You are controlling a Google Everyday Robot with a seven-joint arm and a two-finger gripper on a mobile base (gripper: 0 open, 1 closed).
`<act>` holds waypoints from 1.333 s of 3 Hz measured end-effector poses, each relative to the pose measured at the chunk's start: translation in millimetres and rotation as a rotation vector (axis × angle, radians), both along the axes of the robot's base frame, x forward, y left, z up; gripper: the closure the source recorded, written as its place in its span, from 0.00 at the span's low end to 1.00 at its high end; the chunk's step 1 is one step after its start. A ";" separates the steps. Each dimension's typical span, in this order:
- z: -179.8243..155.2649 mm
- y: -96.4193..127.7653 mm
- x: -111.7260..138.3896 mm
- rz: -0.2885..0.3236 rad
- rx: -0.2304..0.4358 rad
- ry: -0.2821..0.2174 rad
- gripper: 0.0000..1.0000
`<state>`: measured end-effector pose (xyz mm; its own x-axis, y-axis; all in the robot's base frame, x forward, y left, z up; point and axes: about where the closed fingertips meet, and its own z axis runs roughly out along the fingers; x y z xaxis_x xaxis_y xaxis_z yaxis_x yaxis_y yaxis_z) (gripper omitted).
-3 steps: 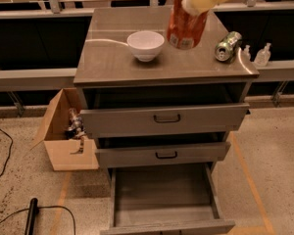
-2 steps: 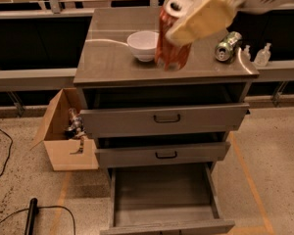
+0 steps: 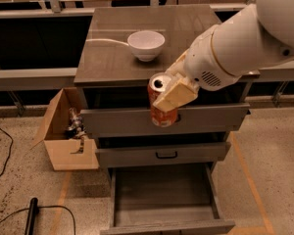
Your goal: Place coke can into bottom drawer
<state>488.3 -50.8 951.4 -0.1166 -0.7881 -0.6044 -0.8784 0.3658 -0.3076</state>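
My gripper (image 3: 169, 98) is shut on the coke can (image 3: 161, 115), a red-orange can with a silver top. It holds the can upright in the air, in front of the top drawer's face and above the open bottom drawer (image 3: 164, 223). The bottom drawer is pulled out at the frame's lower edge, and its grey tray holds nothing that I can see. My white arm (image 3: 245, 38) reaches in from the upper right and hides the right side of the cabinet top.
A white bowl (image 3: 146, 44) stands on the cabinet top (image 3: 108, 58). The two upper drawers (image 3: 132, 155) are slightly ajar. An open cardboard box (image 3: 68, 131) sits on the floor left of the cabinet. A black cable (image 3: 32, 214) lies at the lower left.
My gripper has carried the coke can down and forward, from above the cabinet top to in front of the top drawer. The arm now covers the right of the cabinet top.
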 end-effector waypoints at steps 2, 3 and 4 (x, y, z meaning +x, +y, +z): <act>-64.0 21.1 0.0 0.003 0.021 0.016 1.00; -160.3 34.4 21.5 0.031 0.041 0.038 1.00; -226.4 45.2 52.3 0.026 0.071 0.012 1.00</act>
<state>540.7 -5.6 725.1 -0.1040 -0.7460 -0.6577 -0.8912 0.3635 -0.2714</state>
